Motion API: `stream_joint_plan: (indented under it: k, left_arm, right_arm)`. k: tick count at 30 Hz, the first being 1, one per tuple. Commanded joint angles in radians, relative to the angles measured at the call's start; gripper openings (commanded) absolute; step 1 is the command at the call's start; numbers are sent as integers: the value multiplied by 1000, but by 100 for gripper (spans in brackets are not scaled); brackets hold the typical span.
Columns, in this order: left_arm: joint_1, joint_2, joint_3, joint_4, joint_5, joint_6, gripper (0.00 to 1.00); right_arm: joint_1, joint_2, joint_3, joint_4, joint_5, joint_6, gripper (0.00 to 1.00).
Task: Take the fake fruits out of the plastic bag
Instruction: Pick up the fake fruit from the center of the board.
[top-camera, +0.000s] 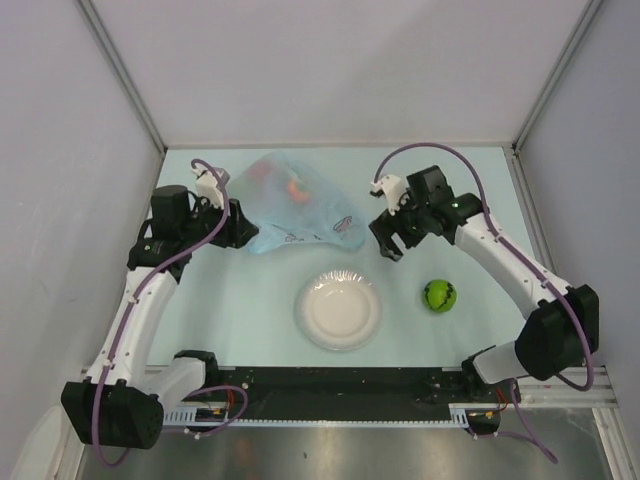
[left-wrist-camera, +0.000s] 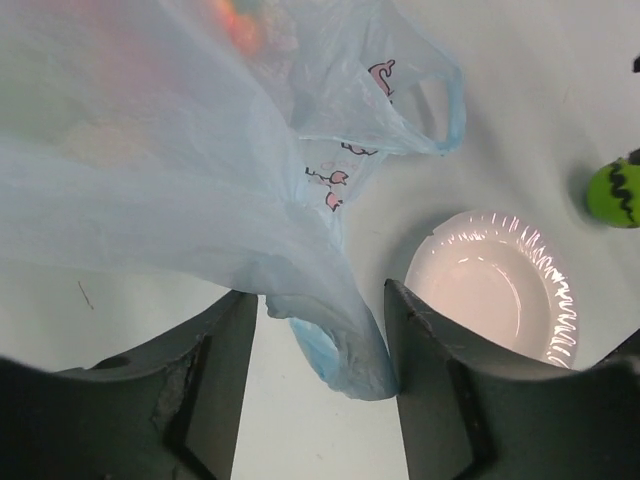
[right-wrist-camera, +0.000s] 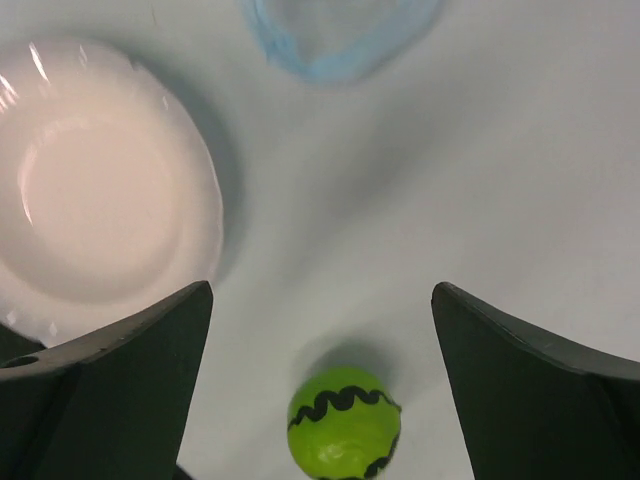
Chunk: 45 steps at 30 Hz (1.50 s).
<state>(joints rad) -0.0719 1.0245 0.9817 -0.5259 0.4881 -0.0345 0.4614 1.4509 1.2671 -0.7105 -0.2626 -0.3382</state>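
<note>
The light-blue plastic bag (top-camera: 295, 205) lies at the back of the table, with an orange-red fruit (top-camera: 297, 188) showing through it. In the left wrist view the bag (left-wrist-camera: 150, 150) fills the upper left, with the fruit (left-wrist-camera: 240, 25) blurred at the top. My left gripper (top-camera: 240, 228) is at the bag's left edge. It (left-wrist-camera: 320, 330) is open, with a corner of the bag hanging between the fingers and touching the right one. A green fruit with black wavy lines (top-camera: 440, 295) lies on the table. My right gripper (top-camera: 390, 240) is open and empty above the table, and the green fruit (right-wrist-camera: 343, 425) shows below it (right-wrist-camera: 322, 295).
A white paper plate (top-camera: 338, 308) sits at front centre, empty; it also shows in the left wrist view (left-wrist-camera: 490, 290) and the right wrist view (right-wrist-camera: 100, 190). A bag handle (right-wrist-camera: 340, 40) shows at the top of the right wrist view. White walls enclose the table on three sides.
</note>
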Motion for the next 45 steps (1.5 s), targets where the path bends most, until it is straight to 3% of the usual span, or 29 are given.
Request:
stream_joint_plan:
  k: [1,6,10,25,27,30,32,40,45]
  left_arm:
    - [-5,-1,32,27,43,15,62]
    - [-3,26,35,38,63,22,63]
    - [-3,39,43,56,73,19,64]
    - [-3,55,58,76,89,4,64]
    - [-3,60,61,76,92,8,64]
    - [-3,68,63,73,93,15,64]
    - [-3,68,63,75,96,21,64]
    - [-5,81,63,90,109,21,64]
    - [-5,98,63,122,124,-8,65]
  right_arm:
    - [-65,-15,-31,-384,148,-200,97]
    - [-252,78,-83,-536,206,-283,100]
    - [-308,88,-144,-583,308,-326,100]
    - [-421,149,-393,-449,647,-358,100]
    - [-450,173,-403,-464,654,-343,99]
    - [-503,219,-408,-498,652,-320,86]
    - [-504,204,-405,-489,639,-321,85]
    - [-467,-36,-359,-474,530,-383,95]
    - [-544,-54,-359,-474,563,-400,100]
